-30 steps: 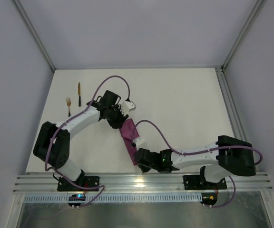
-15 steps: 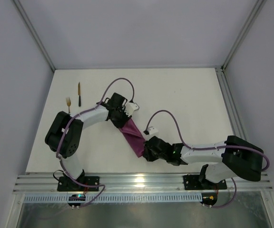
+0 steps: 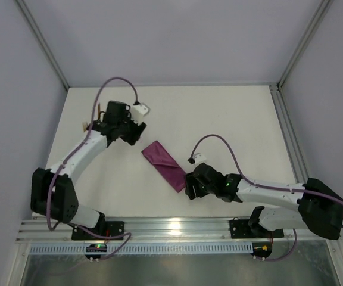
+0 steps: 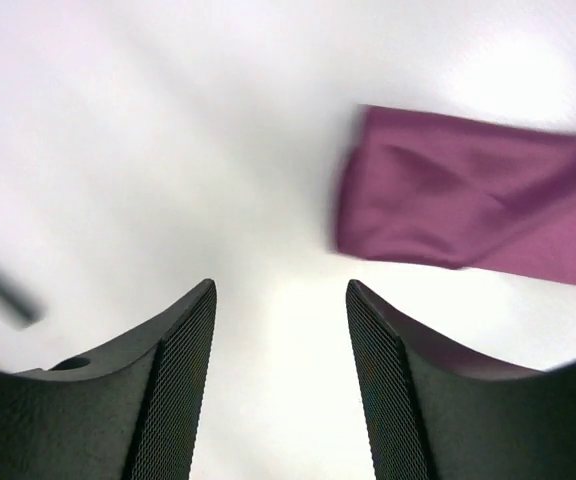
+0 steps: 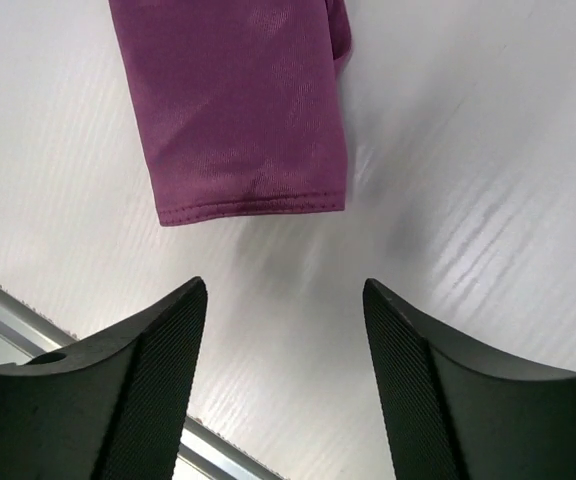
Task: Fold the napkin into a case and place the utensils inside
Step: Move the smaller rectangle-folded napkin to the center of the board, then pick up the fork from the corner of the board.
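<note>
Case (image 3: 165,165), long axis diag, far-L to near-R

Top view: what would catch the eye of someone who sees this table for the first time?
The magenta napkin, folded into a slim strip, lies slantwise near the middle of the white table. The left arm ends just past the strip's far end and the right arm ends beside its near end. Both pairs of jaws are open and hold nothing.
</note>
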`<action>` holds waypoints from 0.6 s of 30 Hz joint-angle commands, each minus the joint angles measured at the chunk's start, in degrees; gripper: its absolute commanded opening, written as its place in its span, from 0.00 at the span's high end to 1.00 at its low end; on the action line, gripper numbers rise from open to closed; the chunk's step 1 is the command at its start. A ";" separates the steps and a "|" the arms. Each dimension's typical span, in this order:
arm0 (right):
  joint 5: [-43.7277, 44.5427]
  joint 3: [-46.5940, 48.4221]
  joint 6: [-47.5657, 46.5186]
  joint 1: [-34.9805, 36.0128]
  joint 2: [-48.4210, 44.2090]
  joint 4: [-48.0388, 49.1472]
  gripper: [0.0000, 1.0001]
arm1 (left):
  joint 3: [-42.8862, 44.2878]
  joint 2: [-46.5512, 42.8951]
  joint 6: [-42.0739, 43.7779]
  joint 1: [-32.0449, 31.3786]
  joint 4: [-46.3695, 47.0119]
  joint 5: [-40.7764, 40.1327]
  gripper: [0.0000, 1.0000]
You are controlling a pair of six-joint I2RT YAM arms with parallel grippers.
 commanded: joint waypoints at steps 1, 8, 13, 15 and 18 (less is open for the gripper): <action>2.58 2.80 -0.31 -0.19 -6.97 -8.04 0.31 | 2.77 -9.13 -0.44 9.71 -1.72 -5.49 0.41; 12.42 3.59 -3.30 -0.28 -13.76 -8.24 0.15 | 3.37 -6.11 -1.22 31.87 -6.02 -7.45 0.31; 9.27 4.03 -6.99 -3.26 -13.94 -2.79 0.01 | 14.34 8.84 -6.66 37.59 -10.86 -5.78 0.60; 10.49 4.39 -7.26 -4.58 -13.15 -3.04 0.00 | 16.03 15.09 -8.08 38.91 -10.34 -6.13 0.66; 11.81 4.21 -7.96 -4.93 -12.36 -3.05 0.01 | 16.48 19.66 -8.26 39.09 -10.07 -5.08 0.64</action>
